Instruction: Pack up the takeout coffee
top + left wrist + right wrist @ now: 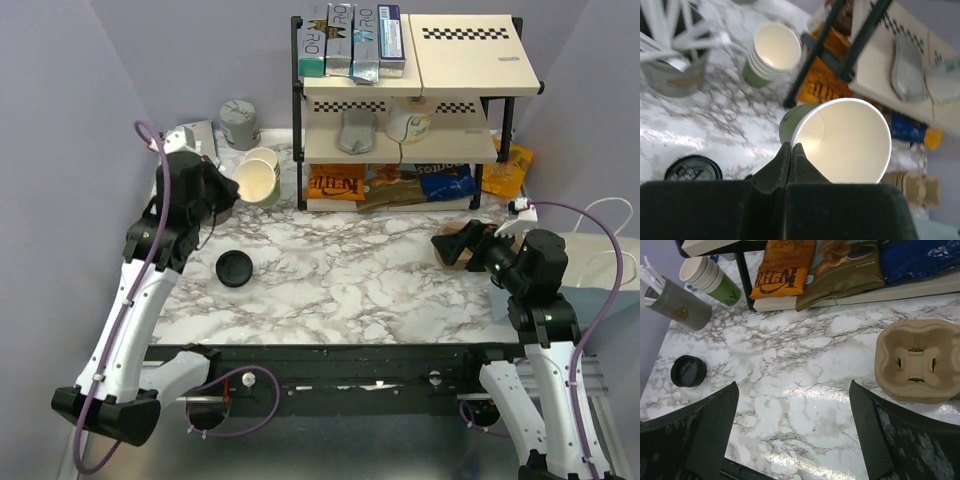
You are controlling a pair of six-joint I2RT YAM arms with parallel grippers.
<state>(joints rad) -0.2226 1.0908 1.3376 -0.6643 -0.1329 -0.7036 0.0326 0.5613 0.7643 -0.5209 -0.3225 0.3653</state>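
Left claw is clamped on the rim of the lidless takeout coffee cup, tilted at far left; it should be stood upright near the loose lid. Right claw is spread, empty.

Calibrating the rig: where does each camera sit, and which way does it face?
Top external: above, behind the bases, looking down on the marble table; both arms show.
Left wrist: behind the shut left hand, facing the lidless cup it pinches.
Right wrist: behind the open right hand, facing the cup carrier.
All three share the black lid.
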